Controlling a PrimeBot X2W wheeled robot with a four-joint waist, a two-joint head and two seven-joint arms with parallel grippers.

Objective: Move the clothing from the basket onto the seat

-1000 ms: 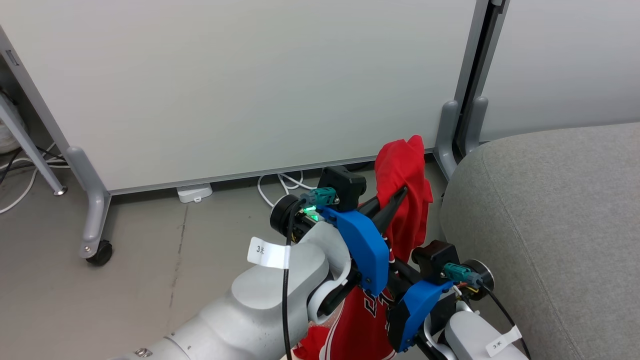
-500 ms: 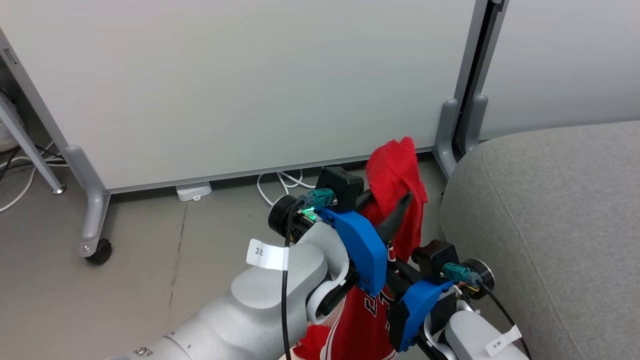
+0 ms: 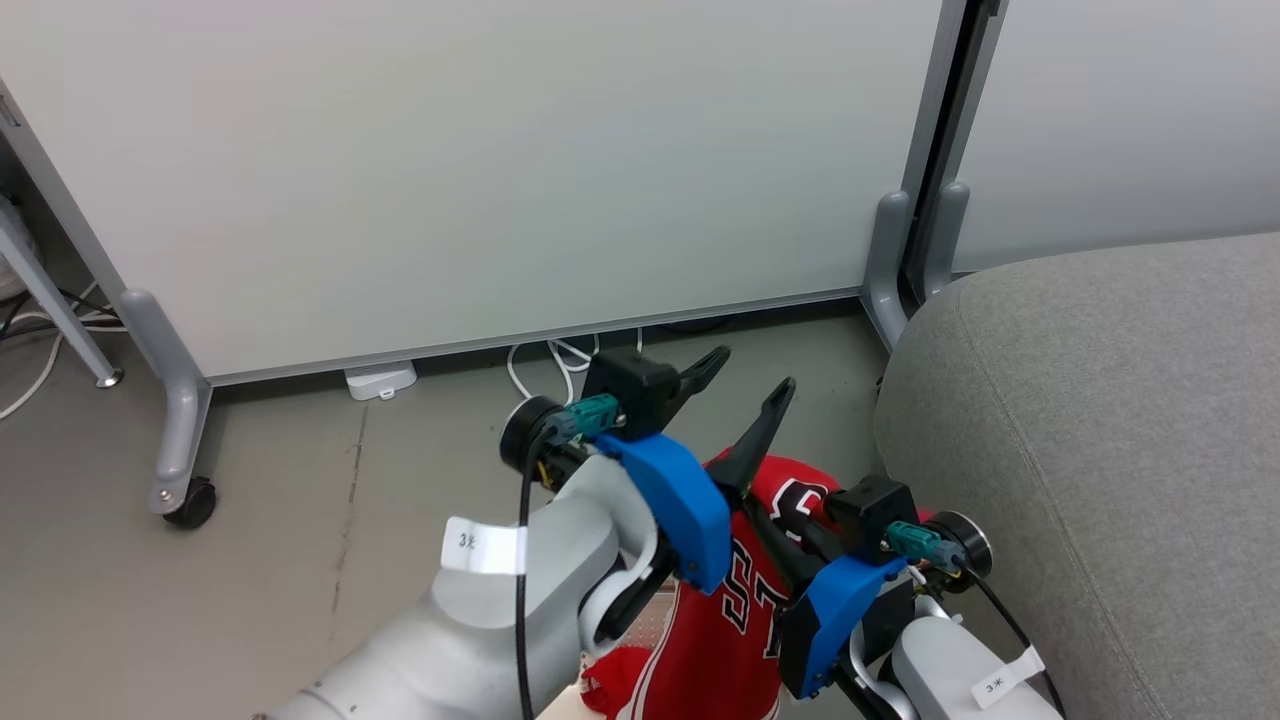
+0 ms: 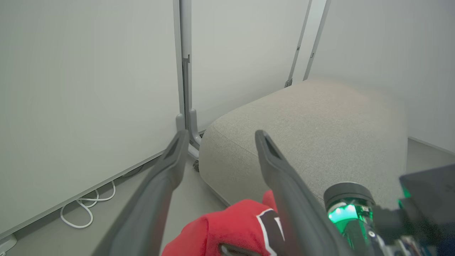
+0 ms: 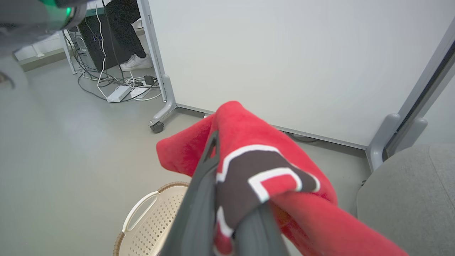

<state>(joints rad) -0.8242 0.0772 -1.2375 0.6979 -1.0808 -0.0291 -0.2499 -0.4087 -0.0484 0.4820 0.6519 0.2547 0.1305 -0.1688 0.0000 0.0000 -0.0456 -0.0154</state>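
A: Down at six o'clock in the head view, what is that red cloth?

B: That's the red jersey (image 3: 745, 620), with white stripes and black-and-white lettering. It hangs between the two arms, above the floor (image 3: 300, 560).

A: Who has it?

B: The right fingers (image 5: 202, 185). In the right wrist view they are clenched on a fold of it. The cloth drapes over them and falls away towards five o'clock.

A: And the left fingers (image 3: 755, 440)?

B: Released, spread wide, pointing towards one o'clock with nothing between them. They sit just above the jersey's top fold. Whether the nearer one brushes it, I cannot tell.

A: Where is the seat (image 3: 1100, 420)?

B: At three o'clock in the head view, large and light grey, just beside the right arm. The jersey is not on it. In the left wrist view it lies at one o'clock, past the parted fingers.

A: The basket (image 5: 153, 224)?

B: Seven o'clock in the right wrist view, down on the floor below the jersey. It's cream and perforated with a brown rim. The frame edge cuts off most of it, so I can't tell what's inside.

A: Behind all that?

B: A white partition panel (image 3: 500, 170) runs across twelve o'clock, with a caster (image 3: 190, 500) at nine o'clock and white cables (image 3: 560, 365) at its foot. A person's white shoe (image 5: 137, 63) shows at eleven o'clock in the right wrist view.
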